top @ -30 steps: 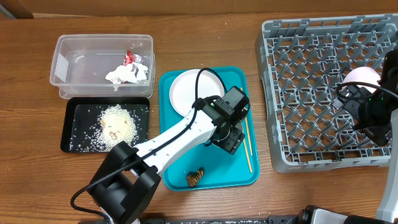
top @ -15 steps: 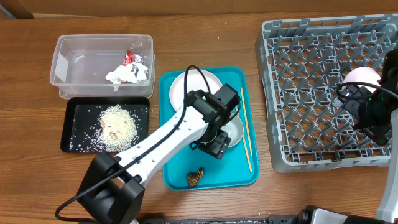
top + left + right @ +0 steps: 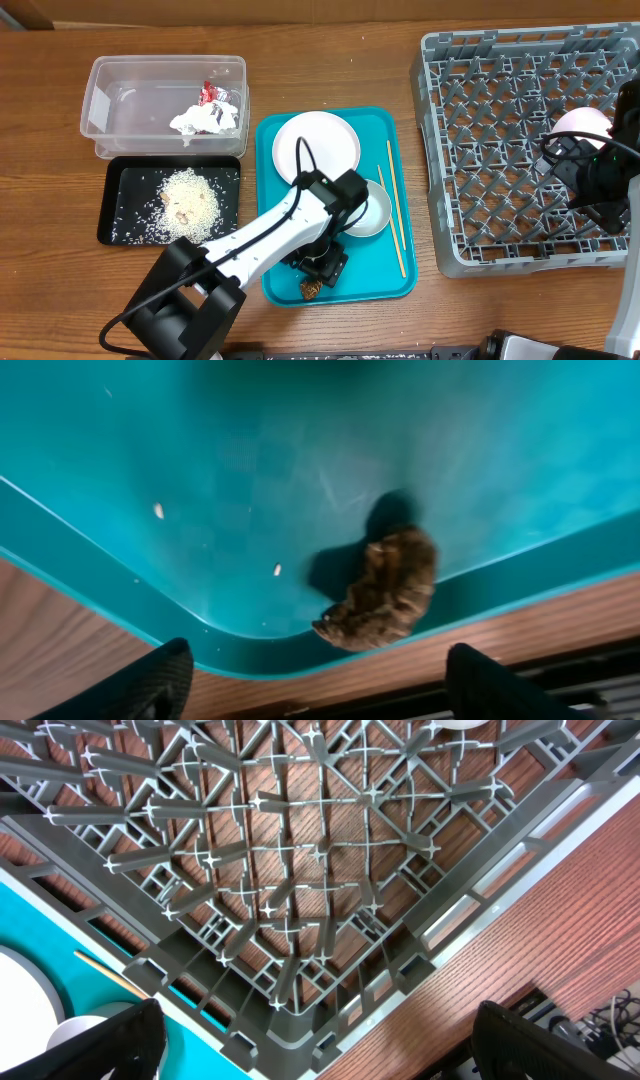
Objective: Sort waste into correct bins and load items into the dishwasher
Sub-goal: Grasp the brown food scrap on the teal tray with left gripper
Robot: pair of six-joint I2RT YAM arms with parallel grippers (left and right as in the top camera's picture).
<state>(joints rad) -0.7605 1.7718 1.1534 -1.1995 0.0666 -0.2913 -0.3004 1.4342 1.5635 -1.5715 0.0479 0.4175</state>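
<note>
**A:** Overhead first. What has moved?

**B:** The left claw (image 3: 320,268). A second ago it hung over the small white bowl (image 3: 368,210) in the middle of the teal plastic serving tray (image 3: 385,282). Now it has drawn back to the tray's near edge, and the small brown food lump (image 3: 311,288) lies directly under it. Beyond the claw, the bowl, the round white plate (image 3: 318,142) and the thin light wooden chopsticks (image 3: 396,215) are uncovered, and none has shifted.

**A:** And the right claw (image 3: 600,195)?

**B:** It is unmoved over the large grey plastic dish rack (image 3: 490,150), with a pale-pink bowl (image 3: 580,125) just behind it.

**A:** The left wrist view?

**B:** The fingers are spread wide and hold nothing. The lump sits ahead of them and between them, against the tray's rim and apart from both tips. Two loose white grains (image 3: 277,569) lie to its left.

**A:** The right wrist?

**B:** Wide as well, and empty. Only the rack's grid is beneath it.

**A:** So what does that mean for the task?

**B:** I judge that the left arm has turned from dishes to waste. The lump is the biggest scrap left on the teal tray. It probably belongs with the rice (image 3: 190,200) in the shallow black rectangular tray (image 3: 120,215), off to the claw's left. Lowering and closing are not yet done.
</note>
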